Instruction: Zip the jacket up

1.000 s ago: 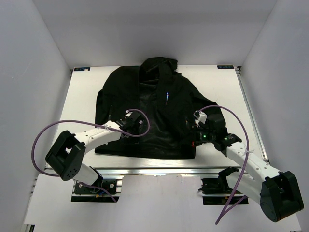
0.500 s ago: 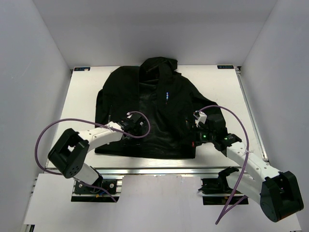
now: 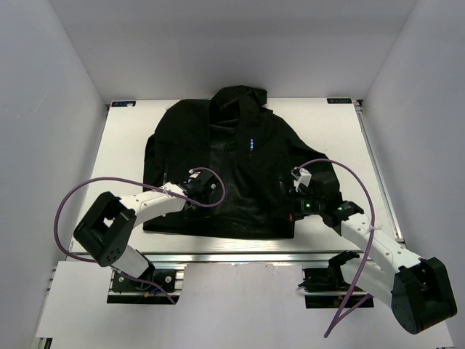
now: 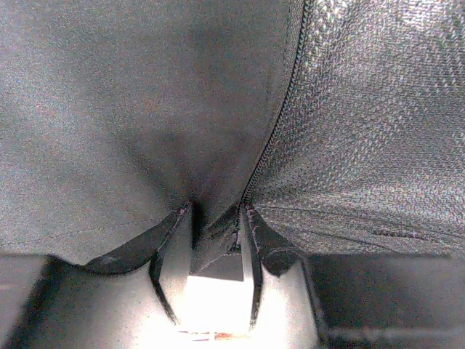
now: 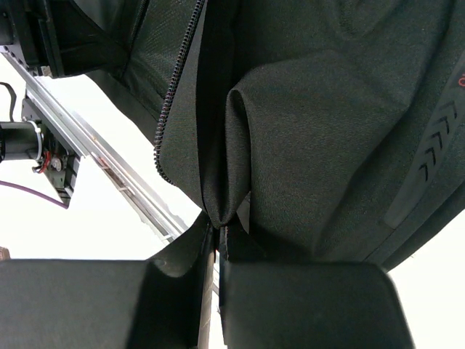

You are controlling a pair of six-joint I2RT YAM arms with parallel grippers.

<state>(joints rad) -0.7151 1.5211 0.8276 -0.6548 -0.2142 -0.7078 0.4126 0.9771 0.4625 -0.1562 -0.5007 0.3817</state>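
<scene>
The black hooded jacket (image 3: 240,160) lies spread on the white table (image 3: 123,145), hood at the far end, front open. My left gripper (image 3: 202,195) sits at the lower hem of its left front panel. In the left wrist view the left gripper (image 4: 213,209) stands partly open astride the hem, right beside the zipper teeth (image 4: 280,116). My right gripper (image 3: 289,198) rests on the right front panel near the hem. Seen from the right wrist, the right gripper (image 5: 220,225) is shut on a raised fold (image 5: 232,160), with the other zipper row (image 5: 178,80) hanging to its left.
An aluminium rail (image 3: 232,256) runs along the table's near edge, close under the hem, and the rail (image 5: 109,167) also shows in the right wrist view. Purple cables (image 3: 73,203) loop off both arms. White walls close in the table on three sides.
The left arm has shifted slightly right along the hem, and its jaws now stand partly open over the fabric. The right arm and its grip have not moved.
</scene>
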